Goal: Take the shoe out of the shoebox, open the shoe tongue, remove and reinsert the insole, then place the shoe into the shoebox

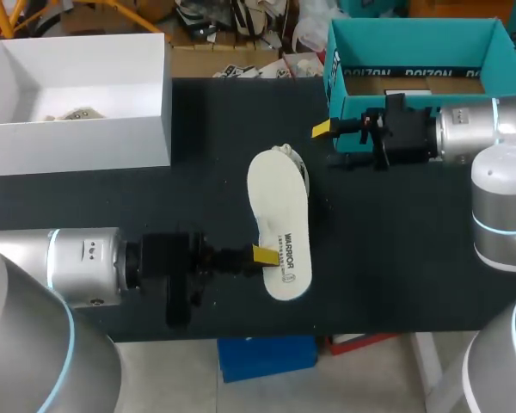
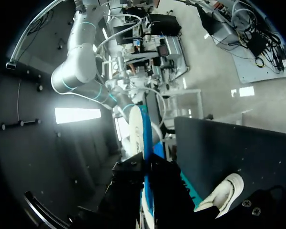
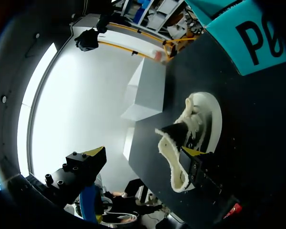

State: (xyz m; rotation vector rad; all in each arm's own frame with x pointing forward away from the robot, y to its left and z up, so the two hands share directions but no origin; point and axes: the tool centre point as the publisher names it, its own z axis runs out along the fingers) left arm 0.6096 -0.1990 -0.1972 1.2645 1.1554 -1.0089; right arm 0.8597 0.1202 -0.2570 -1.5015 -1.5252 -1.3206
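A white insole (image 1: 279, 228) with dark print hangs over the middle of the black table, and my left gripper (image 1: 262, 255) is shut on its edge near the printed end. In the left wrist view the insole (image 2: 143, 138) stands edge-on between the fingers, its blue underside showing. The white shoe (image 1: 291, 158) (image 2: 224, 193) (image 3: 198, 117) lies on the table, mostly hidden under the insole's far end; it also shows beside the left gripper and ahead of my right gripper. My right gripper (image 1: 331, 144) is open and empty, level with the teal shoebox (image 1: 413, 52) front wall.
A white open box (image 1: 77, 99) stands at the back left with some paper inside. The teal shoebox sits at the back right corner. The black table (image 1: 396, 258) ends close in front of my left arm.
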